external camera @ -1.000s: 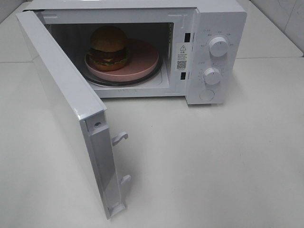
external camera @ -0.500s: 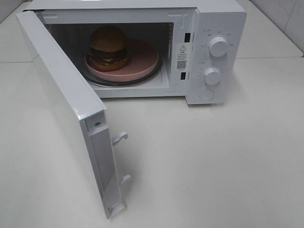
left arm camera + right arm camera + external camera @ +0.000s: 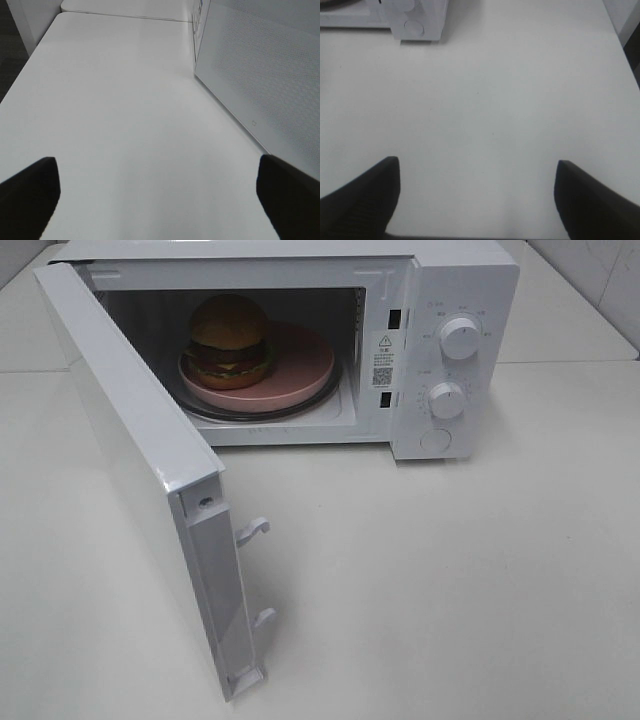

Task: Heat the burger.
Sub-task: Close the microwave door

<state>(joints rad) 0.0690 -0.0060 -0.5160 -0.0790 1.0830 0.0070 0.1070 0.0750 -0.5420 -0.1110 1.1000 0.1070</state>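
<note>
The burger (image 3: 229, 341), with a golden-brown bun and dark patties, sits on a pink plate (image 3: 300, 365) inside the white microwave (image 3: 460, 280), on the plate's left side. The microwave door (image 3: 130, 450) is swung wide open toward the front left. Neither arm shows in the exterior high view. In the left wrist view my left gripper (image 3: 157, 195) is open above bare table, with the door's outer face (image 3: 265, 85) beside it. My right gripper (image 3: 477, 192) is open over bare table, the microwave's control corner (image 3: 417, 22) far ahead of it.
Two knobs (image 3: 459, 337) and a round button (image 3: 436, 440) are on the microwave's right panel. The open door's latch hooks (image 3: 252, 530) stick out near the table's front. The white table (image 3: 450, 570) extends right and in front of the microwave.
</note>
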